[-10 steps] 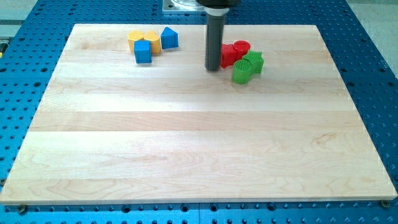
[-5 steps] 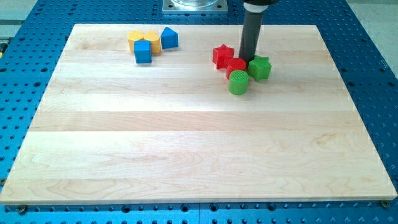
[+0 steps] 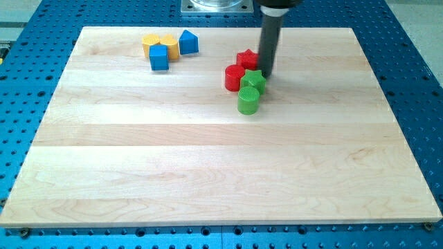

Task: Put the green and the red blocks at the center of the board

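A red star block (image 3: 246, 59), a red cylinder (image 3: 234, 77), a green star block (image 3: 252, 81) and a green cylinder (image 3: 248, 101) sit bunched together in the upper middle of the wooden board (image 3: 221, 173). My tip (image 3: 266, 74) stands just right of the green star block and below-right of the red star block, touching or nearly touching them. The rod hides part of the red star's right side.
Near the board's top left lie two yellow blocks (image 3: 158, 43), a blue cube (image 3: 159, 58) and a blue house-shaped block (image 3: 188, 42), close together. A blue perforated table surrounds the board. The arm's base plate (image 3: 217, 6) is at the view's top.
My tip went from the left of the cluster, round above it, to its right side. The red and green blocks have been pushed left and slightly down.
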Action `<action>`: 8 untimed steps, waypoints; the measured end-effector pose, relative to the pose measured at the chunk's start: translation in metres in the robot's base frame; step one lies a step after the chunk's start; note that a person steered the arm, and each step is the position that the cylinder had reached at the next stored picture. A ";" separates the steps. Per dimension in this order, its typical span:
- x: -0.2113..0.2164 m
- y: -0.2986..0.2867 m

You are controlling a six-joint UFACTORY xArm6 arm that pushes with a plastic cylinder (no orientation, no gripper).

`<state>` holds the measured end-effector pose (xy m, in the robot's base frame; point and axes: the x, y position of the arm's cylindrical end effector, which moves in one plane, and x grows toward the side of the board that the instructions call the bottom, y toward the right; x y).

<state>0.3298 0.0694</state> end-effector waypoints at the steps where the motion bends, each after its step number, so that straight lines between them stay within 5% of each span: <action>1: -0.013 0.022; 3: -0.032 -0.051; 4: 0.011 -0.054; 8: -0.027 -0.052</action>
